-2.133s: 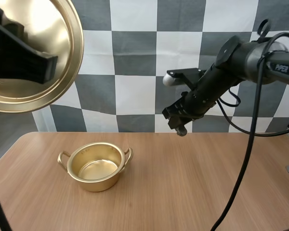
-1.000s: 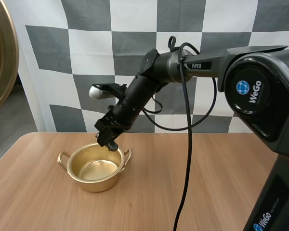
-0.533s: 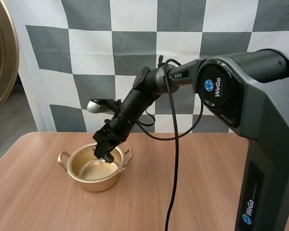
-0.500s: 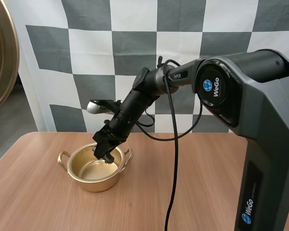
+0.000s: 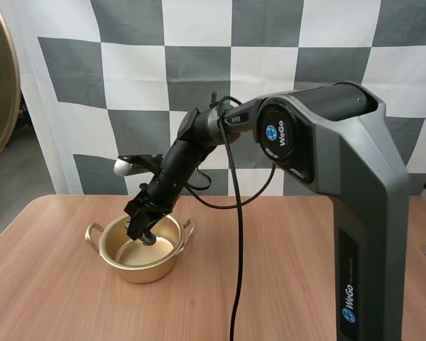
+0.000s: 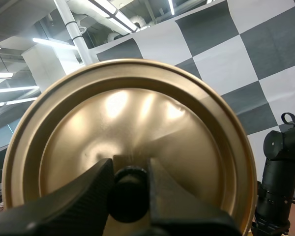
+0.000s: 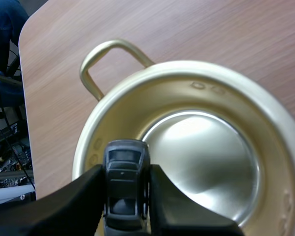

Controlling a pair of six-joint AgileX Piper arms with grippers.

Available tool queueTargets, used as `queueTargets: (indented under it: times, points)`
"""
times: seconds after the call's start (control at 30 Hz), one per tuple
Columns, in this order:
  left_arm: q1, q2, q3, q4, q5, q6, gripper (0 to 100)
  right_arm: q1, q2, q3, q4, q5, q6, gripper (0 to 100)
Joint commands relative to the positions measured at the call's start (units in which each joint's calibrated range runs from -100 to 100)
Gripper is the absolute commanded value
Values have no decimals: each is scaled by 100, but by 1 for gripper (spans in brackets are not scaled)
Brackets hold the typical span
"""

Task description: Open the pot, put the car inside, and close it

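Grey car [image 7: 126, 196], long axis crosswise to the right pincer [image 7: 126, 169] pinching it, end aimed into open pot [image 7: 196, 69]; left pincer [image 6: 130, 169] pinches lid [image 6: 137, 118] by knob [image 6: 129, 194].

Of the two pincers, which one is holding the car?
The right pincer, low over the open pot, pinches the dark car between its tips; the left pincer instead grips the knob of the golden lid.
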Motion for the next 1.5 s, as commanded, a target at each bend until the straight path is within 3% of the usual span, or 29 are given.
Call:
queueTargets:
  times: [0.0,0.37,1.0,1.1,1.17,1.27,1.33,1.47]
  points:
    - [-1,-5,-5,-2,6,-6,0,3,87,-191,-13,0,37,0]
    - [-1,-5,-5,-2,6,-6,0,3,811,-267,-52,0,37,0]
    - [-1,-5,-5,-2,6,-6,0,3,959,-283,-7,-384,264,1]
    - [-1,-5,-5,-2,6,-6,0,3,959,-283,-7,-384,264,32]
    - [-1,-5,-5,-2,6,-6,0,3,959,-283,3,-368,264,58]
    - [-1,-5,-5,-2,6,-6,0,3,959,-283,3,-311,228,86]
    - [-1,-5,-5,-2,6,-6,0,3,959,-283,3,-293,228,93]
    - [-1,-5,-5,-2,6,-6,0,3,959,-283,3,-275,228,93]
